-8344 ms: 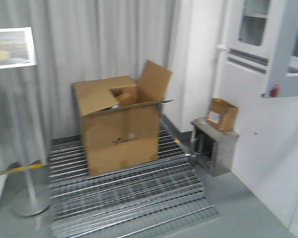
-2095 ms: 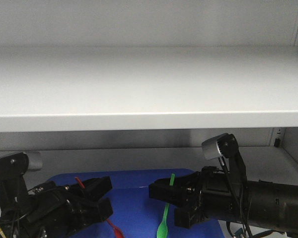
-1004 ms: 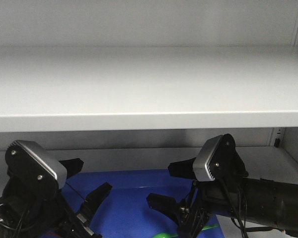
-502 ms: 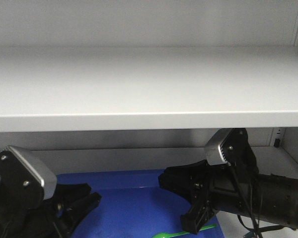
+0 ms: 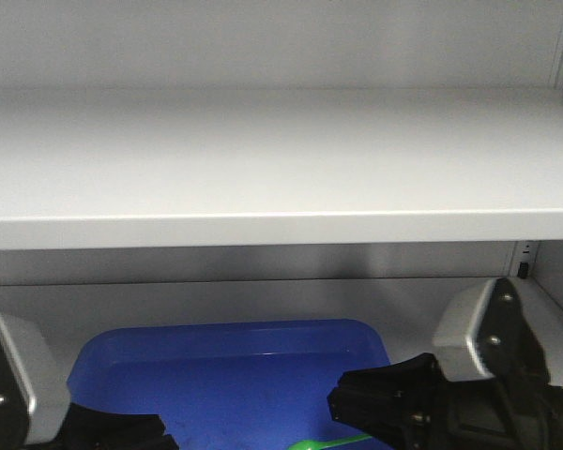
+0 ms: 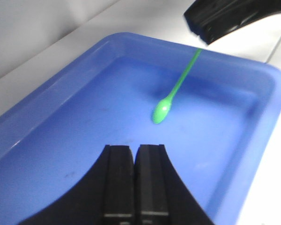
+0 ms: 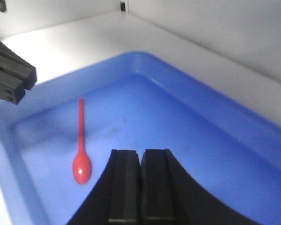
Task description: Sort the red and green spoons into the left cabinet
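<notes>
A blue tray (image 5: 122,342) sits on the lower shelf of the pale grey cabinet (image 5: 263,169). The green spoon (image 6: 171,96) lies in the tray, its handle running toward the right rim; its bowl end shows at the bottom of the front view (image 5: 324,442). The red spoon (image 7: 80,150) lies in the tray near its left wall, bowl toward me. My left gripper (image 6: 135,147) is shut and empty above the tray floor, short of the green spoon. My right gripper (image 7: 141,152) is shut and empty, to the right of the red spoon.
The wide cabinet shelf spans the front view above the tray. A slotted upright (image 5: 524,261) stands at the back right. The other arm's black gripper shows at the top right of the left wrist view (image 6: 225,16) and at the left edge of the right wrist view (image 7: 9,77).
Both arms have pulled back and down from the tray over the last second. Both spoons, earlier held in the grippers, now lie in the tray.
</notes>
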Controlling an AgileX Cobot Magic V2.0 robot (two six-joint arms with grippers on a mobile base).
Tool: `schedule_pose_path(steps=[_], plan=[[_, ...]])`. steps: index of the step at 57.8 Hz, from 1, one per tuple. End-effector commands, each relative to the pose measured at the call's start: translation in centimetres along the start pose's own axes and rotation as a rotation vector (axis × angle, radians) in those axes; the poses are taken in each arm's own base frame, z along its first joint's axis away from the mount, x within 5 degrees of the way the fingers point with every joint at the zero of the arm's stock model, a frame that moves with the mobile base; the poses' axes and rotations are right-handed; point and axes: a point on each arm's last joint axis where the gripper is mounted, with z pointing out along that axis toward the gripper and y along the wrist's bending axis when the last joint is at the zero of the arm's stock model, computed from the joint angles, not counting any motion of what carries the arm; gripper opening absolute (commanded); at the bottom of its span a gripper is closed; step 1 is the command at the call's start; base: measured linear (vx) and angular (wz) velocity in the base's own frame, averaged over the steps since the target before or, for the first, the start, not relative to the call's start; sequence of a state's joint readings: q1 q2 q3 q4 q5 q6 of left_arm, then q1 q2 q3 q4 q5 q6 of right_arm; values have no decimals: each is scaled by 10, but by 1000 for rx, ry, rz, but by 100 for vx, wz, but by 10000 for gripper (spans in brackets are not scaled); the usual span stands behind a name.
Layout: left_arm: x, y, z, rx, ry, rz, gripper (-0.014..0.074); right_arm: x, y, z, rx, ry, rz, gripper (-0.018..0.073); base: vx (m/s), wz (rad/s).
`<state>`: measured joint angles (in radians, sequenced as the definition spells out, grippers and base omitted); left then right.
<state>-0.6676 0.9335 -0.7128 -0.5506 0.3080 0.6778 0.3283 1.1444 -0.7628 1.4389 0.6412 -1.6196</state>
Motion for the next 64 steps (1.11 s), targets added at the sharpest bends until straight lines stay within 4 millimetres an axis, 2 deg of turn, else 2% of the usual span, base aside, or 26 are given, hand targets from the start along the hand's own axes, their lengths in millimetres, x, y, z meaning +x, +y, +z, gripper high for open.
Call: schedule_pose_path(steps=[1,20,50,64], plan=[[-19,4,-14,-52,-130,-47,-1,-19,7,-13,-1,-88,-10,-3,0,0],[-20,4,-16,-54,-140,-54,-1,-24,27,-21,-172,-119,-33,-3,0,0],[-20,4,-16,-55,-141,-53,-1,-24,28,-21,-188,-120,-36,-3,0,0],[-26,9,-22,-118,-211,-83,-1,-24,28,-21,-188,-120,-36,-3,0,0]])
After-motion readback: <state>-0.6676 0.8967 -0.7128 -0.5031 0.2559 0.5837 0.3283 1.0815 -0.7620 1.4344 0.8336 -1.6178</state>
